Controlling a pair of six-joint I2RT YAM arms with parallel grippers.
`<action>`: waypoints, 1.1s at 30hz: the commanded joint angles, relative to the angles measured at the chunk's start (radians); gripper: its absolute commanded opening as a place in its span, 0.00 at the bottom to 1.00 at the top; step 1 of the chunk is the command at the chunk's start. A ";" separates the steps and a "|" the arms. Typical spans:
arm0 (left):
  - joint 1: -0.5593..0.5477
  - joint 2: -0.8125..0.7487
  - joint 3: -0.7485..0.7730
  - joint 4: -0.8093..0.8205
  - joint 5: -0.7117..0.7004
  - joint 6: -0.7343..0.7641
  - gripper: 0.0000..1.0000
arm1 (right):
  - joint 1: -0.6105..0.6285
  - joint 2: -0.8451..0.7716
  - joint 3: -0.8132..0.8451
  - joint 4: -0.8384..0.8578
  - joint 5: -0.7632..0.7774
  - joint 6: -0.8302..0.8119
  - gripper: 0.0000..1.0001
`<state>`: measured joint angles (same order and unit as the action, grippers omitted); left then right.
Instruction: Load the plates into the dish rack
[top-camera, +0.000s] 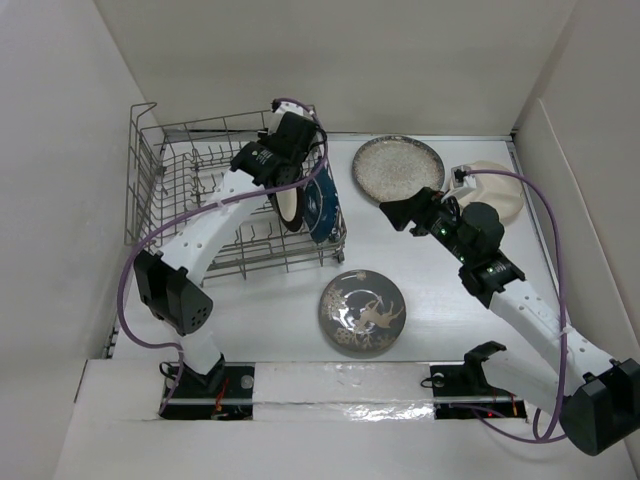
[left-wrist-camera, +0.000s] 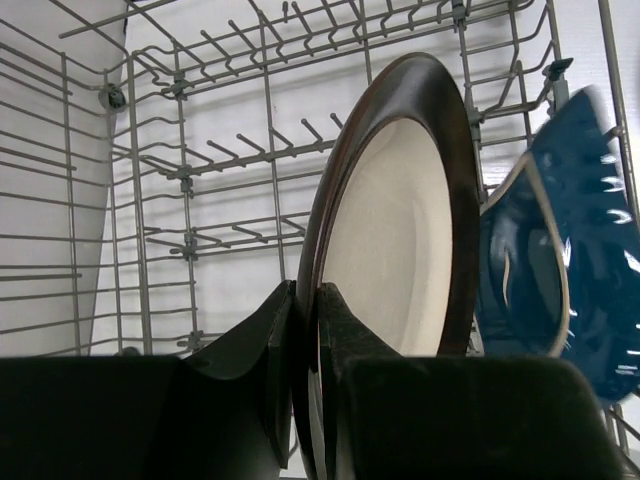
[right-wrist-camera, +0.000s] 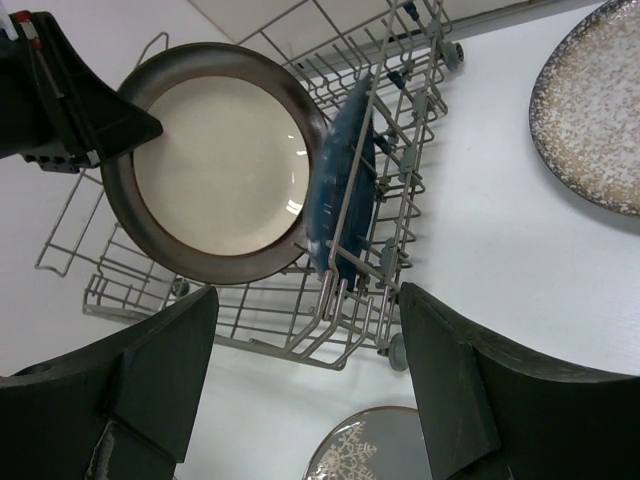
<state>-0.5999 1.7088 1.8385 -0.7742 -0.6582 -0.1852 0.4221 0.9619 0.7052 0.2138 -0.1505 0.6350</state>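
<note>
My left gripper (top-camera: 282, 182) is shut on the rim of the cream plate with dark brown rim (top-camera: 291, 206), holding it on edge over the right part of the dish rack (top-camera: 190, 170). In the left wrist view the fingers (left-wrist-camera: 280, 340) pinch that plate (left-wrist-camera: 400, 240). The dark teal-blue plate (top-camera: 323, 207) stands on edge in the rack beside it (left-wrist-camera: 560, 270). My right gripper (top-camera: 408, 208) is open and empty (right-wrist-camera: 310, 380), right of the rack. The speckled beige plate (top-camera: 398, 168), the grey bird plate (top-camera: 362, 311) and the cream divided plate (top-camera: 500, 190), partly hidden by my right arm, lie flat on the table.
White walls enclose the table at left, back and right. The rack's raised wire handle (top-camera: 142, 110) is at its far left corner. The right wrist view shows the rack's right end (right-wrist-camera: 400, 250), the speckled plate (right-wrist-camera: 595, 110) and the grey plate (right-wrist-camera: 370, 450).
</note>
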 joint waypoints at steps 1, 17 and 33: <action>0.005 -0.028 0.019 0.053 -0.133 0.010 0.00 | 0.001 -0.018 -0.001 0.044 -0.012 -0.006 0.78; -0.029 -0.028 0.111 0.030 -0.304 0.072 0.00 | 0.001 0.011 -0.006 0.065 -0.026 0.002 0.78; -0.120 0.049 0.131 0.038 -0.488 0.161 0.00 | 0.010 0.032 -0.007 0.081 -0.032 0.006 0.78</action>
<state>-0.7227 1.7920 1.9381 -0.7853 -1.0134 -0.0574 0.4225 0.9977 0.7033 0.2340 -0.1696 0.6437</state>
